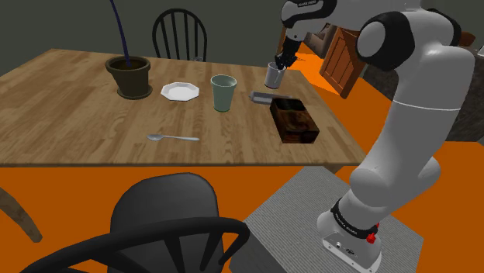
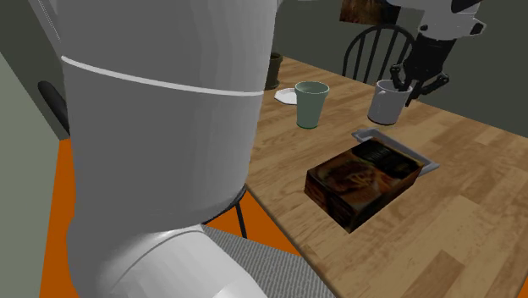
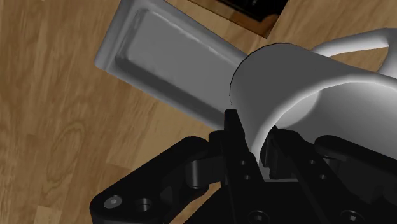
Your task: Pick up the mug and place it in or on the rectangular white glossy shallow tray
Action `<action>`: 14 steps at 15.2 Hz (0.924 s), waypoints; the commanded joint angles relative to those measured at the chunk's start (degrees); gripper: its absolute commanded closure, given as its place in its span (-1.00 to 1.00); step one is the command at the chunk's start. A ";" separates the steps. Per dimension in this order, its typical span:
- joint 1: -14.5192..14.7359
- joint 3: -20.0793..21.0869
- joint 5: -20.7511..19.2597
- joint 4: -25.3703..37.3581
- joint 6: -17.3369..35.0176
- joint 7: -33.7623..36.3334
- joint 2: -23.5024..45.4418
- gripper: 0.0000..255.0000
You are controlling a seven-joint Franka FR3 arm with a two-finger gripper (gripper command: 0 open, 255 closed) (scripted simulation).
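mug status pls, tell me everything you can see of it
The mug is plain light grey, open-topped, and empty as far as its inside shows. It has a loop handle on one side. It sits roughly upright over the wooden table, beside the shallow grey tray, not in it. The tool is shut on its rim, one finger inside the wall and one outside. I cannot tell whether its base is off the table.
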 commanded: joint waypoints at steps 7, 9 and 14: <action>-3.11 -0.59 1.57 7.18 -0.47 -3.72 7.15 1.00; -3.07 -0.55 1.68 5.99 0.94 -3.90 7.38 1.00; -3.02 -0.41 2.00 3.34 4.35 -4.37 8.17 1.00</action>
